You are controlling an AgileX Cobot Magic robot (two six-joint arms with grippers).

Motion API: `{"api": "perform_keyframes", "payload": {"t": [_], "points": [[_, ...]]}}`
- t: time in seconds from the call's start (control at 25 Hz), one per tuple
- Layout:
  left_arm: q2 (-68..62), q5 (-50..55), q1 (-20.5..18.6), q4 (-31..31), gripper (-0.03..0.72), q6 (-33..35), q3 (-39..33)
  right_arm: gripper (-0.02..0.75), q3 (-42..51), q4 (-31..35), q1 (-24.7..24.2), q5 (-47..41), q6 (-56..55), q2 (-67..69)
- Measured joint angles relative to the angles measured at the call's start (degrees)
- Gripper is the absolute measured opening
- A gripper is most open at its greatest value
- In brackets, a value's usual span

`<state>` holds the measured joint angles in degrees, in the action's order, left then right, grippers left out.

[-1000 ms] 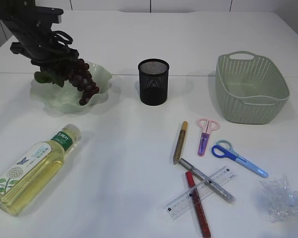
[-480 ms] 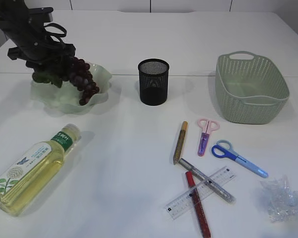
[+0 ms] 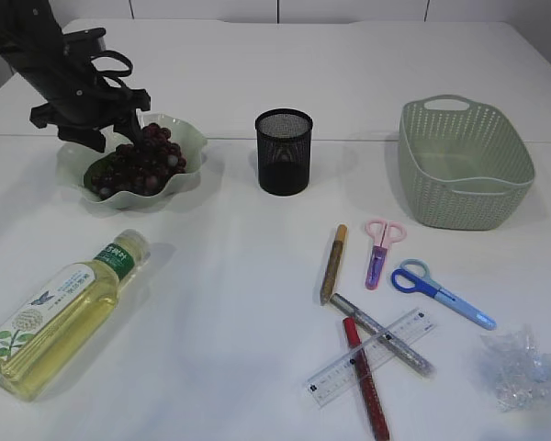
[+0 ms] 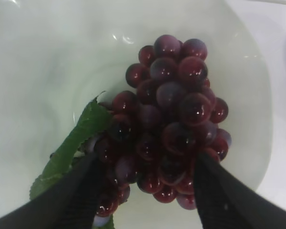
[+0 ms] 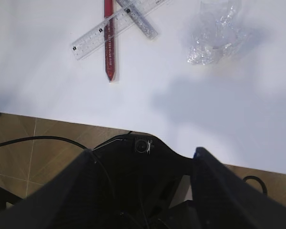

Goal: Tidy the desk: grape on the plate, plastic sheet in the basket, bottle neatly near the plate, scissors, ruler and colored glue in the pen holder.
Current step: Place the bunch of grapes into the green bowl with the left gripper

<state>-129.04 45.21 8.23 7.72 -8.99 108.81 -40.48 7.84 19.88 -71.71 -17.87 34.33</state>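
Observation:
The dark red grape bunch [image 3: 140, 167] lies in the pale green wavy plate [image 3: 196, 140]. My left gripper [image 3: 113, 138] hovers over it, open; in the left wrist view its fingers straddle the bunch's near end [image 4: 171, 124]. The bottle [image 3: 60, 317] lies on its side at front left. Pink scissors [image 3: 380, 248], blue scissors [image 3: 441, 292], the clear ruler [image 3: 372, 367] and the glue sticks [image 3: 365, 378] lie at front right, with the crumpled plastic sheet [image 3: 523, 369] beyond. My right gripper [image 5: 143, 191] is open and empty over the table's front edge.
The black mesh pen holder [image 3: 284, 152] stands at centre back. The green woven basket [image 3: 464, 165] sits at back right. A green leaf [image 4: 71, 148] lies beside the grapes. Below my right gripper are the floor and the robot's base.
The grape bunch hung from my left gripper over the plate's rim; now it lies inside the plate, and the left jaws have spread apart. The right side is unchanged.

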Motion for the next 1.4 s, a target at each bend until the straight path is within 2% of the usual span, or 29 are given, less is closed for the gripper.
{"api": "perform_keyframes", "payload": {"t": [0.2, 0.4, 0.76, 0.88, 1.24, 1.4], "points": [[0.00, 1.25, 0.00, 0.10, 0.456, 0.00, 0.74, 0.491, 0.00, -0.49, 0.00, 0.00, 0.00, 0.00], [0.00, 8.46, 0.00, 0.10, 0.457, 0.63, 3.78, 0.491, 0.00, -3.06, 0.00, 0.00, 0.00, 0.00], [0.00, 23.56, 0.00, -0.16, 0.457, 2.78, 13.52, 0.491, 0.00, -4.65, 0.00, 0.00, -0.04, 0.00], [0.00, 24.97, 0.00, -0.53, 0.457, 3.16, 15.60, 0.491, 0.00, -4.98, 0.00, 0.00, -0.04, 0.00], [3.71, 25.78, 0.44, 0.03, 0.457, 3.29, 15.45, 0.491, 0.00, -5.95, 0.00, 0.00, -2.73, 0.00], [9.25, 25.87, 1.52, 0.13, 0.457, 3.71, 11.57, 0.491, 0.00, -6.35, 0.00, 0.00, -4.72, 0.38]]}}
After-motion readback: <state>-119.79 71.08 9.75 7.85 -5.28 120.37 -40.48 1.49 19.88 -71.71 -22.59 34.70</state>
